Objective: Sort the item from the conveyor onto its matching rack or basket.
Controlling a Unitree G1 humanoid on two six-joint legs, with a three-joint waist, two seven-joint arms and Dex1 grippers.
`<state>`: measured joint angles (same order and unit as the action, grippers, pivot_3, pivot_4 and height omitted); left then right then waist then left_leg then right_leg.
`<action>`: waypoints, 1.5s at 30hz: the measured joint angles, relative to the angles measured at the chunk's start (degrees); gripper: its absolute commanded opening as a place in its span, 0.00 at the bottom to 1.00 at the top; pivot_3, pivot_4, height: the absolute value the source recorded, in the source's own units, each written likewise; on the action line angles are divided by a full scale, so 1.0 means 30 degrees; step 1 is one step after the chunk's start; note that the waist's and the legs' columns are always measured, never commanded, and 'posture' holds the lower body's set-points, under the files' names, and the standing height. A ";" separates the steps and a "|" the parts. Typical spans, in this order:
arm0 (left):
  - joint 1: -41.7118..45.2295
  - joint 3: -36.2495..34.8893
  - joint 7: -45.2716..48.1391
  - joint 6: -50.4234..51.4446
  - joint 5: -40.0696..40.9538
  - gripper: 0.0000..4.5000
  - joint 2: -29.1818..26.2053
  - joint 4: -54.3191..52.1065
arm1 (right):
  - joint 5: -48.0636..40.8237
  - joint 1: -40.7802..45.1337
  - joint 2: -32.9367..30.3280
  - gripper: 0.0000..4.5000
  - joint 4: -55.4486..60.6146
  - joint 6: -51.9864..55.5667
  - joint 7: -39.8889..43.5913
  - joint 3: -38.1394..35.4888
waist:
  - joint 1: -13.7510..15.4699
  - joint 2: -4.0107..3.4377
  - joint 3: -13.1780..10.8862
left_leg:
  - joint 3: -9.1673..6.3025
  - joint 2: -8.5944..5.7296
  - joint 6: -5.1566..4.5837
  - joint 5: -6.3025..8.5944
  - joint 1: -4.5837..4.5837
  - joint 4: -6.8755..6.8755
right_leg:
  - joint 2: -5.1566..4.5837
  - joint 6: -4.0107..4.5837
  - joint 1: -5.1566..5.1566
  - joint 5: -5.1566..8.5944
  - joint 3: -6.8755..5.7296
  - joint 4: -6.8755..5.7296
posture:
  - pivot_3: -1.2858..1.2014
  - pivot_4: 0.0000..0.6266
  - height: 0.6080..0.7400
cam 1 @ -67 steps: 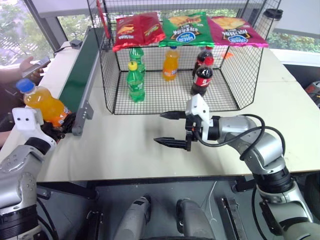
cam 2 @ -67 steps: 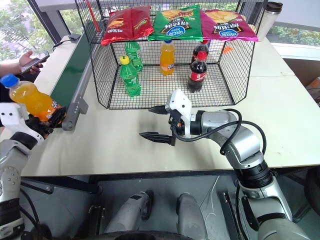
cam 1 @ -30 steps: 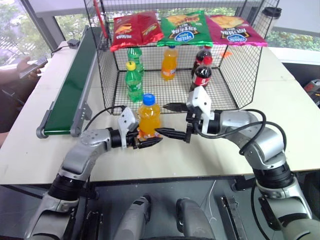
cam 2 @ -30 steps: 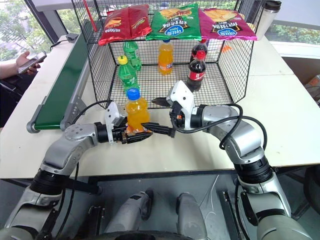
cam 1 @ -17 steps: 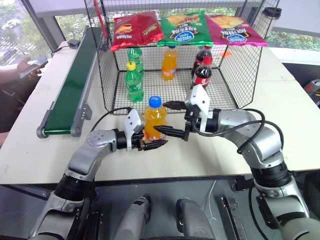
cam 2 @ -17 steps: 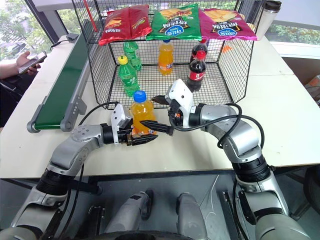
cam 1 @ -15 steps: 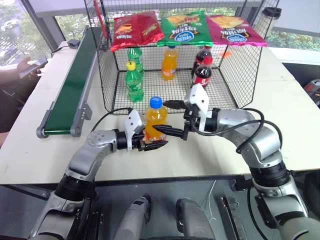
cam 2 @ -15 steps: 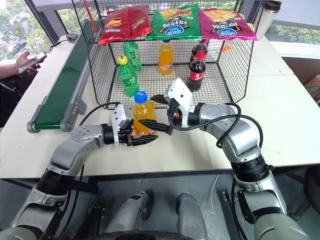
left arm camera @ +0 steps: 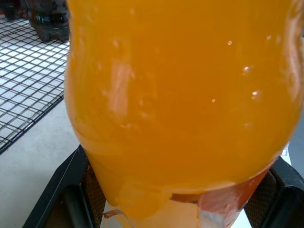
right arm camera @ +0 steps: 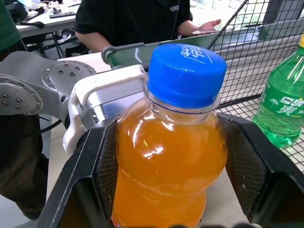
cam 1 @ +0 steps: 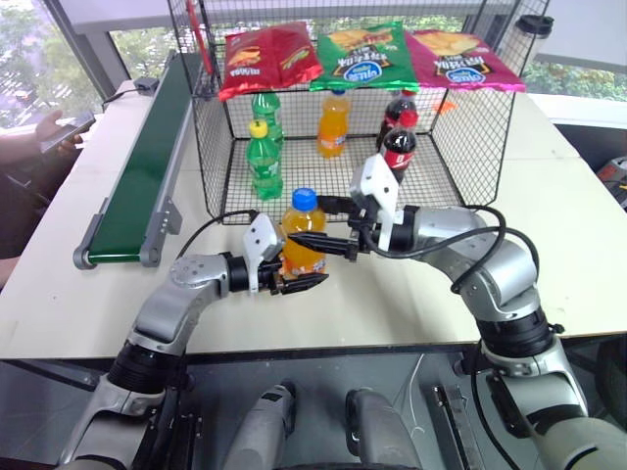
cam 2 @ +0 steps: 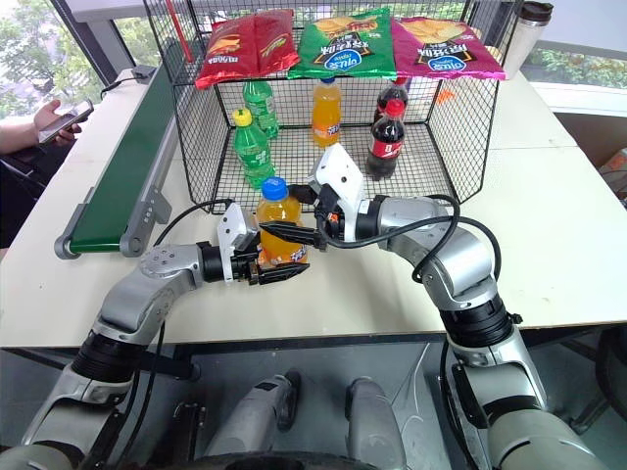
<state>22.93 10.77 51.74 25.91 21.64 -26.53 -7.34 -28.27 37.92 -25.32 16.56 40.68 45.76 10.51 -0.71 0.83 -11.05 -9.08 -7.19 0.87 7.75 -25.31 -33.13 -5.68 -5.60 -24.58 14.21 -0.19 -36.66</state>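
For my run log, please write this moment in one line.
phase: handover | orange soda bottle: upright | left gripper: shut low | right gripper: shut high

Pale beige table (cam 1: 411, 304) filling most of the scene, second matching table (cam 1: 118, 127) butted up at the back. Windows (cam 1: 24, 49) along the back — daylight, green trees outside. Dark floor (cam 1: 323, 377) below the front edge. Person (right arm camera: 137, 19) in black seated beyond, holding a phone (cam 1: 71, 122).

Two orange soda bottles (cam 1: 303, 235), two green soda bottles (cam 1: 263, 159), two cola bottles (cam 1: 396, 150), three crisp bags (cam 1: 376, 56), one wire cage (cam 1: 476, 137), one conveyor (cam 1: 147, 166).
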 measured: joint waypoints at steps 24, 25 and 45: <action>-0.0438 -0.1277 -0.0750 0.0315 0.0189 0.99 -0.0618 -0.1219 | 0.0371 0.0064 -0.0137 0.57 -0.0233 0.0461 -0.0846 0.0011 | -0.0039 -0.0001 0.0000 | 0.0000 0.0007 0.0000 -0.0002 0.0010 -0.0018 | 0.0007 0.0001 -0.0006 -0.0005 0.0006 -0.0056 | 0.52 0.24 0.99; -0.0753 -0.1493 -0.0789 0.0419 0.0227 0.99 -0.0831 -0.1462 | 0.0380 0.0066 -0.0109 0.57 -0.0324 0.0457 -0.0941 -0.0004 | -0.0038 -0.0001 0.0000 | 0.0002 0.0007 0.0000 -0.0001 0.0012 -0.0020 | 0.0008 0.0002 -0.0006 -0.0004 0.0006 -0.0057 | 0.52 0.24 0.99; -0.3217 -0.5244 -0.7388 0.0864 -0.0006 0.99 0.0251 -0.3513 | 0.3571 0.2916 0.2543 0.57 -0.5931 -0.2184 -0.6185 -0.1587 | -0.0025 -0.0002 0.0000 | 0.0017 0.0007 0.0017 -0.0014 0.0018 -0.0027 | 0.0034 0.0012 -0.0026 -0.0014 0.0014 -0.0110 | 0.52 0.24 0.99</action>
<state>13.28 -4.97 29.58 28.50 21.62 -25.77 -17.88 -17.56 46.67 -17.69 -1.23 34.12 27.20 5.75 -0.78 0.83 -11.05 -9.03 -7.17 0.93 7.71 -25.26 -33.21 -5.58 -5.57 -24.65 14.16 -0.15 -36.99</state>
